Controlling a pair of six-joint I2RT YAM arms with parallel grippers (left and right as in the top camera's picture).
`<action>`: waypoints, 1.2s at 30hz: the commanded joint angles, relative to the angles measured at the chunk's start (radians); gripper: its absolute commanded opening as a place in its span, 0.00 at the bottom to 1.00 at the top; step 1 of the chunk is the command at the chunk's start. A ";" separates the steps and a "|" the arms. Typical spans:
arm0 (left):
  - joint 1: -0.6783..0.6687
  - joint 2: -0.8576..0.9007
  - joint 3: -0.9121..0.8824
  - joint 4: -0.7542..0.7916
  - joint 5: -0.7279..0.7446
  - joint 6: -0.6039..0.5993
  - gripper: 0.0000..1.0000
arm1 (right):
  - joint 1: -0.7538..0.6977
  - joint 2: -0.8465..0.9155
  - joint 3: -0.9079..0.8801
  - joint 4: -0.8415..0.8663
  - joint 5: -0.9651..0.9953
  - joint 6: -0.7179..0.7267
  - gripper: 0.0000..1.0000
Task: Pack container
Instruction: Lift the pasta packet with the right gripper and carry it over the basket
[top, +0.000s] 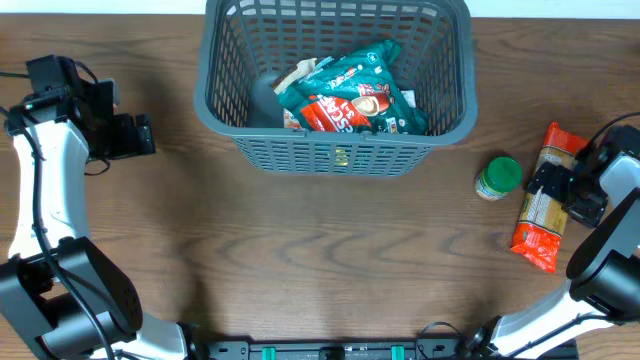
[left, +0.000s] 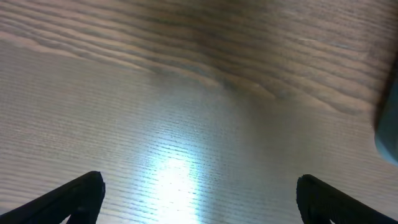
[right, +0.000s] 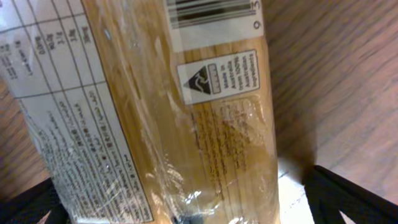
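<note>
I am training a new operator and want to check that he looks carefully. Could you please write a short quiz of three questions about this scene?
1. True or false: the container is empty.
2. Where does the green-lidded jar stand? A: inside the container. B: on the table, between the container and the pasta packet. C: on top of the pasta packet.
3. Fill in: the right gripper is open, with the ___ between its fingers.

Key: 1 false, snack packets lie in it. 2 B. 3 pasta packet.
</note>
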 joint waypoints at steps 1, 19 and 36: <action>-0.002 0.003 0.005 -0.006 0.011 0.005 0.99 | -0.002 0.063 -0.010 0.011 -0.028 -0.010 0.95; -0.002 0.003 0.005 -0.006 0.011 0.006 0.99 | 0.055 -0.064 0.138 -0.076 -0.128 0.035 0.01; -0.002 0.003 0.005 -0.006 0.010 0.006 0.99 | 0.339 -0.406 0.565 -0.168 -0.381 -0.402 0.01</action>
